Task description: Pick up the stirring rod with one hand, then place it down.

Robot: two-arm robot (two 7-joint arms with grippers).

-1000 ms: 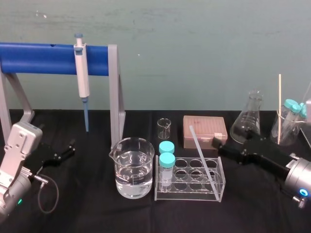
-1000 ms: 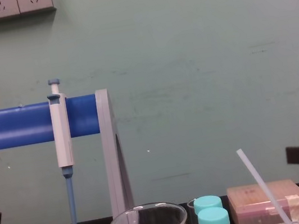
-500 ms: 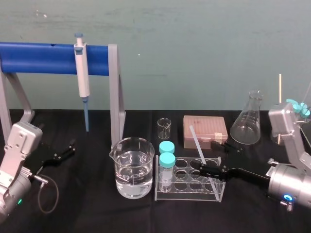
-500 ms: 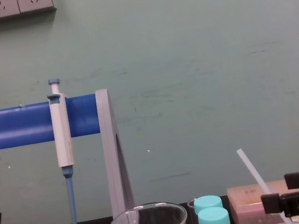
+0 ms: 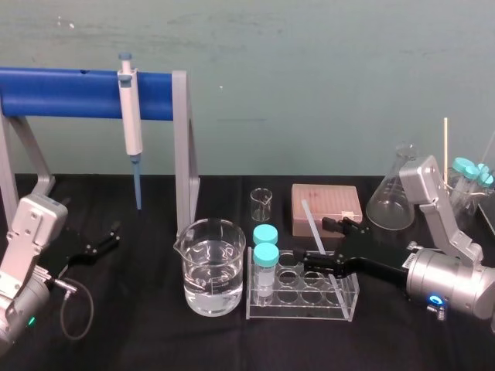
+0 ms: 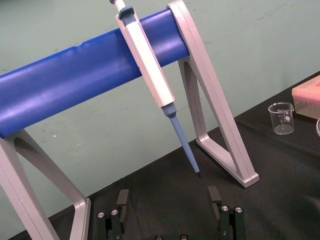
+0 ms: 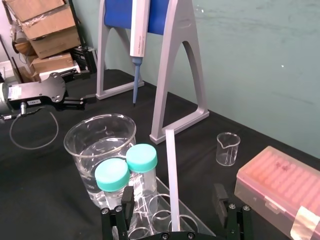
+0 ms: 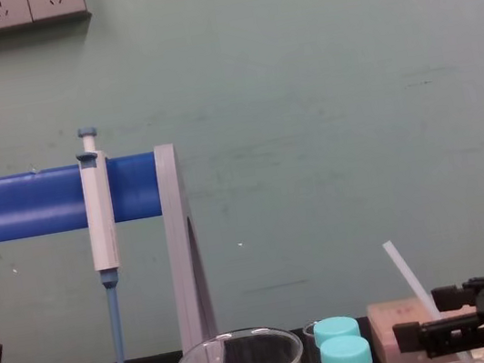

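Blue-bar pipette stand (image 5: 77,93) well left of right pincer (image 7: 173,196). Black cloth surface (image 5: 155,332) open on near side. Clear plastic tube rack (image 5: 302,307) under pincer. Right pincer spread, straddling stirring rod (image 7: 171,165), gaps both sides. Rod thin, straight, translucent white, tilted in rack. Left pincer (image 6: 168,200) spread, parked far left.

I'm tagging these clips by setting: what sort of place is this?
Likely a chemistry lab bench: a white-and-blue pipette hanging on a blue-barred stand, a clear glass beaker of liquid, and a clear plastic tube rack.
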